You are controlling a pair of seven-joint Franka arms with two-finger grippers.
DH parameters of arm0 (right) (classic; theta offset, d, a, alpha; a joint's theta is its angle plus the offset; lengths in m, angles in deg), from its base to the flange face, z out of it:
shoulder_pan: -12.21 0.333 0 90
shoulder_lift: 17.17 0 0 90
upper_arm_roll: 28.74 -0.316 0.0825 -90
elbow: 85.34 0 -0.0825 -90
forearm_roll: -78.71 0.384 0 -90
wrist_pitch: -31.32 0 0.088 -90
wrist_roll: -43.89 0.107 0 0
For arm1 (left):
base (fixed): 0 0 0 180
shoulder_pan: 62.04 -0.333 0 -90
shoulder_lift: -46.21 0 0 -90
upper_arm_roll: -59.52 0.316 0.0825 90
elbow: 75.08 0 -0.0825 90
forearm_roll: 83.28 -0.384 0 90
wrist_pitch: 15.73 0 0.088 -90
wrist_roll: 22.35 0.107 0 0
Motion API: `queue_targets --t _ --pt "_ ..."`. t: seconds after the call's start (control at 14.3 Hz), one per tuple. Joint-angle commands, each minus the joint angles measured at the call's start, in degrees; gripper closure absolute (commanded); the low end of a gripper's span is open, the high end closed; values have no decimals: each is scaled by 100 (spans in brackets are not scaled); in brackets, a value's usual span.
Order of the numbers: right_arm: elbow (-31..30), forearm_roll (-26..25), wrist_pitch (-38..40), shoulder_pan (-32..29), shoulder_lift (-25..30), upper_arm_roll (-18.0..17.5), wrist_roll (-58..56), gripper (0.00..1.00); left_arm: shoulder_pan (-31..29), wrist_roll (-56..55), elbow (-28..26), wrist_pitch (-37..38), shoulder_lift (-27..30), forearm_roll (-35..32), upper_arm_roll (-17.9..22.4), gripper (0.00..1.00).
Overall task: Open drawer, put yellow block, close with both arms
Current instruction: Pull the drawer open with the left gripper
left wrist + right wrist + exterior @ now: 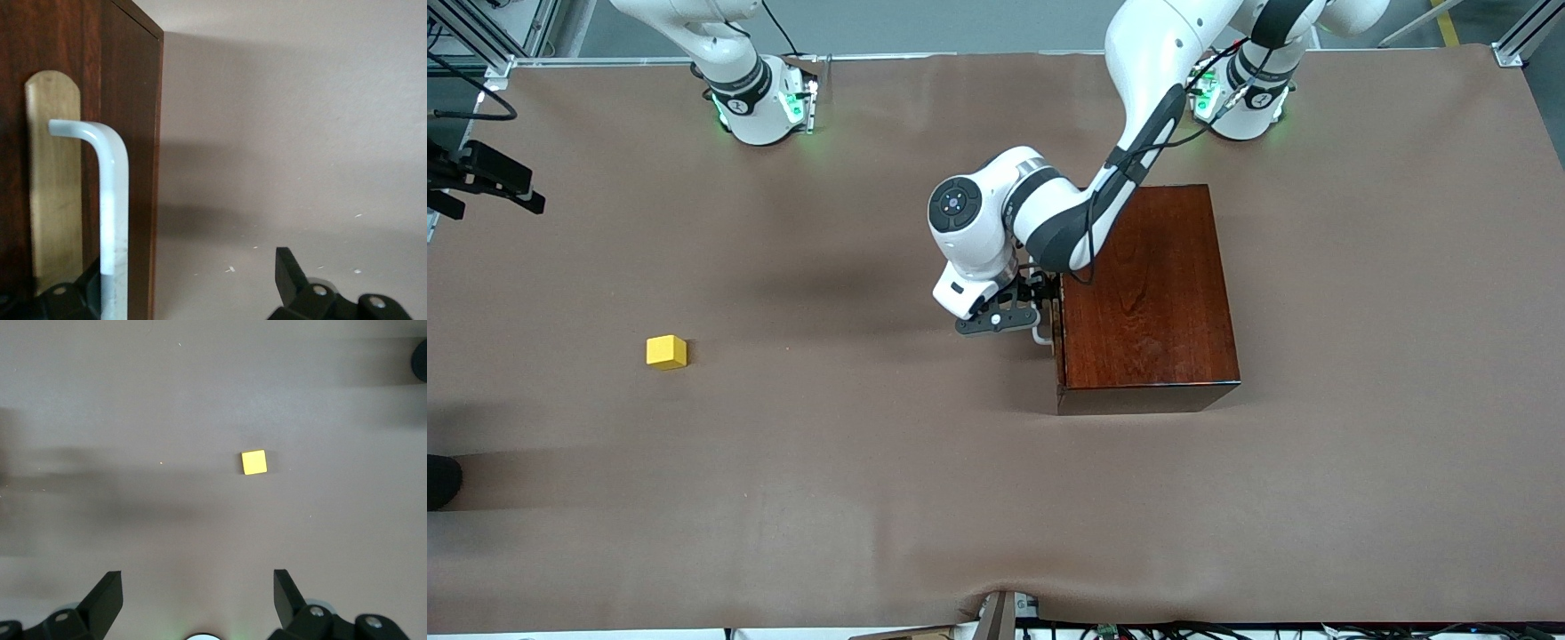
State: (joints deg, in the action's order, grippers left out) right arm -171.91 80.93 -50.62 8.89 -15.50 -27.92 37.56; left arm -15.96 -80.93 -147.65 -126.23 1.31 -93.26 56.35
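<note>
Reaching across from its base at the top edge of the table (783, 498), the left arm (1138, 133) brings the left gripper (1024, 313) to the drawer (1058, 329) front of the dark wooden box (1152, 293). In the left wrist view the white handle (110, 220) stands between the two black fingers (288, 277), which are spread apart: one sits against the drawer front beside the handle, the other is out over the bare cloth, so the jaws bracket the handle without clamping it. The drawer looks closed, its front flush with the box.

The box sits on the half of the table toward the left arm's end, roughly midway between the table's top and bottom edges. The yellow block (666, 352) lies alone on the brown cloth toward the right arm's end, well apart from the box and about as near to the front camera as the drawer front's nearer corner.

The right arm (738, 80) waits, its lower part showing by its base and its gripper at the left edge of the front view. The right gripper (197, 603) hangs high over the cloth, its fingers wide apart and holding nothing, with the block (253, 462) visible on the table below.
</note>
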Motion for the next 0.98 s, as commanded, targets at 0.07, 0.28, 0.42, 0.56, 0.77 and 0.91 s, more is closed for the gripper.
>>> queue_targets --t 0.07,0.28,0.42,0.56,0.77,0.91 --pt "8 94 21 -117 35 -55 -18 0 138 -696 182 -1024 -176 215 -43 0" --pt "8 85 21 -117 35 -55 -18 0 199 -1154 190 -1569 -307 286 -60 0" --pt "17 85 -23 -126 0 -55 -18 0 270 -1427 199 -1974 -352 514 -52 0" --pt "52 67 -23 -126 -27 -55 -26 0 339 -1629 199 -2299 -413 638 -61 0" --pt "158 6 -41 -134 -114 -55 -27 0 393 -2069 199 -2809 -562 647 -52 0" --pt "158 -3 -85 -309 -246 -46 -35 0 437 -2087 199 -3029 -659 647 -60 0"
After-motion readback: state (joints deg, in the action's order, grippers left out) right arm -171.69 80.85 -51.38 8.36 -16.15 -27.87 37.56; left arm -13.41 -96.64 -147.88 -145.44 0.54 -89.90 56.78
